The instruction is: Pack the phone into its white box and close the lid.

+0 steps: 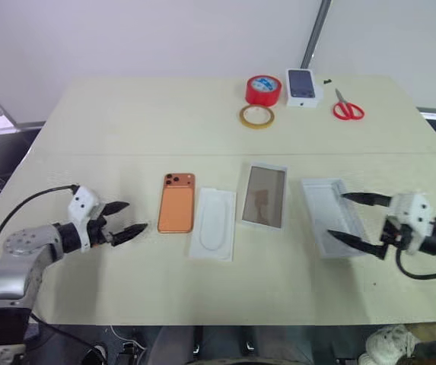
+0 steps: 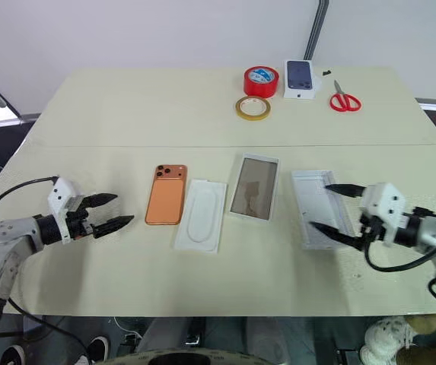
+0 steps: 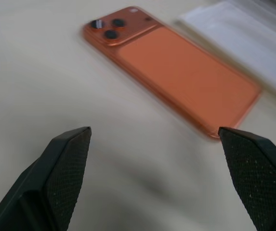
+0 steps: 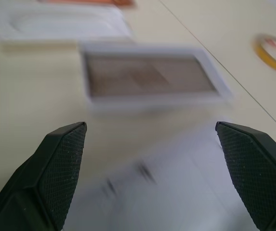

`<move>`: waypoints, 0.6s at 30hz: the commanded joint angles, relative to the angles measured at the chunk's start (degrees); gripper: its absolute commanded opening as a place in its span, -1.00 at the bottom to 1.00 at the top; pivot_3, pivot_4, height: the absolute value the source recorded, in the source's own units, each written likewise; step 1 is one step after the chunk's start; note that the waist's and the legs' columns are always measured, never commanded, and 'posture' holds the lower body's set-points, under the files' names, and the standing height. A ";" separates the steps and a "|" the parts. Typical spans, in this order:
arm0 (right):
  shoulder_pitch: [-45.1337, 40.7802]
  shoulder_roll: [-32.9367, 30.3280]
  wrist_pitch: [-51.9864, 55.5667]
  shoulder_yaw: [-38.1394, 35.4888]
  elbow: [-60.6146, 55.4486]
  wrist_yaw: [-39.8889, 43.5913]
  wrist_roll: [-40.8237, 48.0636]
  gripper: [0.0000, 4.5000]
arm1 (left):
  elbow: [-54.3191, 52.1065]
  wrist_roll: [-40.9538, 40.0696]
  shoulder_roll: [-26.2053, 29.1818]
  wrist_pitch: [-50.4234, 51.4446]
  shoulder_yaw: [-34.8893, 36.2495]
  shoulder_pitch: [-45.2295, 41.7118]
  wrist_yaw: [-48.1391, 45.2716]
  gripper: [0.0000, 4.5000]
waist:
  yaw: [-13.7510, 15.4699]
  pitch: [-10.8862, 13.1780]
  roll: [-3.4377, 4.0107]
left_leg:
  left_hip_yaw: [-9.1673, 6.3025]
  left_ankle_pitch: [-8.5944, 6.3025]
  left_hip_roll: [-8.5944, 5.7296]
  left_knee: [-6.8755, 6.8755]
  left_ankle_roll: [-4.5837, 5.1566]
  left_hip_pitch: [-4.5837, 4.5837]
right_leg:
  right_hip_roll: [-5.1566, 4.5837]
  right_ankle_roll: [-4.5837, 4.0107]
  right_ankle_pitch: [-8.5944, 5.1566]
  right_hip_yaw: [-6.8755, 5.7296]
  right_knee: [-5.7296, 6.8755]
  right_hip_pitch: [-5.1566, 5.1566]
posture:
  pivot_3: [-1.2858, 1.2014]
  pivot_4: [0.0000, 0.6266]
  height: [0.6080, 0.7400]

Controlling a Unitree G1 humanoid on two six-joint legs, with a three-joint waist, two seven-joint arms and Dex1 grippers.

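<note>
A pale cream table point(image 1: 126, 122) carries a row across the middle of the frame: the phone point(image 1: 176, 202), a flat white insert point(image 1: 213, 224), the white box point(image 1: 263, 195) and the lid point(image 1: 330, 215), left to right. In the upper right lie a red tape roll point(image 1: 263, 90), a yellowish tape ring point(image 1: 256, 116), a small printed box point(image 1: 303, 87) and red scissors point(image 1: 347, 107).

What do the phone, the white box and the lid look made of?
Phone: orange back, matte, probably glass or metal; no glare, black lenses in a raised corner block.
White box: thin white cardboard rim by the look; brownish floor mirrors light, so glossy film or plastic.
Lid: plain white cardboard, matte, with folded walls.
</note>
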 commanded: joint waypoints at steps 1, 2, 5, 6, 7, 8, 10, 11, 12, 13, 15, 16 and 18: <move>-2.67 0.95 1.73 2.00 -3.83 -1.18 0.67 0.99 | -4.40 -14.12 0.38 19.89 2.33 -2.82 1.86 0.97 | 0.18 0.00 0.00 | 0.00 -0.01 0.00 0.01 0.01 -0.01 | 0.00 0.00 0.00 0.00 0.00 0.00 | 0.03 -0.52 1.00; -3.67 1.12 1.89 2.50 -3.62 -1.54 0.24 0.99 | -5.68 -17.73 1.44 26.38 2.03 -3.28 2.04 0.97 | 0.28 0.01 -0.01 | 0.00 -0.01 0.00 0.02 0.01 -0.01 | 0.00 0.00 0.00 0.00 -0.01 0.00 | 0.03 -0.52 1.00; -5.56 1.38 2.20 3.16 -2.71 -2.00 -0.41 0.99 | -8.21 -24.62 2.32 37.80 1.51 -3.93 3.77 0.97 | 0.20 0.02 -0.02 | 0.00 0.00 -0.01 0.05 0.01 -0.01 | 0.00 0.01 0.00 0.00 0.01 0.00 | 0.03 -0.52 1.00; -5.83 1.49 1.95 3.39 -2.42 -1.99 -0.71 0.99 | -8.38 -26.19 1.57 39.87 1.44 -4.34 4.78 0.97 | 0.20 0.03 -0.02 | -0.01 -0.01 -0.01 0.04 0.02 -0.01 | 0.00 0.00 0.00 0.00 0.01 0.00 | 0.03 -0.52 1.00; -5.92 1.69 1.46 3.70 -2.01 -2.00 -1.20 0.99 | -8.31 -26.91 0.13 40.75 1.14 -4.83 6.00 0.97 | 0.21 0.02 -0.02 | 0.00 -0.01 -0.01 0.04 0.02 -0.01 | 0.00 0.00 0.00 0.00 0.01 -0.01 | 0.03 -0.52 1.00; -5.99 1.84 1.13 3.94 -1.74 -2.00 -1.58 0.99 | -8.35 -27.36 -0.88 41.00 1.01 -5.13 6.79 0.97 | 0.24 0.02 -0.01 | -0.01 0.00 -0.01 0.04 0.01 -0.01 | 0.01 0.01 0.00 -0.01 0.02 -0.01 | 0.03 -0.52 1.00; -6.14 2.09 0.76 4.16 -1.41 -2.20 -2.06 0.99 | -6.82 -29.46 -3.26 44.30 1.28 -6.63 9.22 0.97 | 0.29 0.02 -0.01 | -0.01 0.00 -0.01 0.05 0.01 0.01 | 0.01 0.01 0.00 -0.01 0.01 0.01 | 0.03 -0.52 1.00; -6.24 2.21 0.77 4.17 -1.38 -2.31 -2.13 0.99 | -6.37 -30.06 -3.92 45.49 1.22 -7.13 9.93 0.97 | 0.28 0.02 -0.02 | -0.01 0.00 -0.02 0.06 0.01 0.00 | 0.01 0.01 0.00 -0.01 0.02 0.01 | 0.03 -0.52 1.00; -6.33 2.30 0.65 4.17 -1.35 -2.45 -2.29 0.99 | -5.76 -29.00 -4.83 45.46 -0.01 -7.56 10.76 0.97 | 0.28 0.03 -0.02 | -0.01 0.00 -0.03 0.06 0.01 0.00 | 0.01 0.01 0.00 -0.01 0.02 0.00 | 0.03 -0.52 1.00; -6.38 2.38 0.60 4.15 -1.34 -2.54 -2.38 0.99 | -5.07 -28.10 -5.89 45.42 -0.87 -8.03 11.71 0.97 | 0.28 0.02 -0.01 | -0.01 0.00 -0.02 0.06 0.01 0.00 | 0.01 0.01 0.00 -0.01 0.02 0.00 | 0.03 -0.52 1.00; -6.51 2.49 0.59 4.23 -1.35 -2.78 -2.57 0.99 | -3.32 -27.37 -7.33 46.90 -1.82 -9.29 13.68 0.97 | 0.29 0.02 -0.01 | -0.01 0.01 -0.03 0.06 0.00 0.01 | 0.01 0.01 0.00 -0.01 0.04 0.00 | 0.03 -0.52 1.00; -6.44 2.53 0.47 4.18 -1.35 -2.90 -2.70 0.99 | -2.85 -26.82 -8.05 46.41 -2.44 -9.48 13.95 0.97 | 0.25 0.02 -0.01 | -0.01 0.01 -0.03 0.06 -0.01 0.01 | 0.01 0.01 0.00 -0.01 0.04 0.00 | 0.03 -0.52 1.00; -6.10 2.64 0.16 4.01 -1.40 -3.16 -3.03 0.99 | -1.51 -26.86 -10.00 45.75 -2.64 -9.54 14.33 0.97 | 0.17 0.01 0.00 | 0.00 0.01 -0.03 0.06 -0.01 0.01 | 0.02 0.01 0.01 -0.01 0.04 -0.01 | 0.03 -0.52 1.00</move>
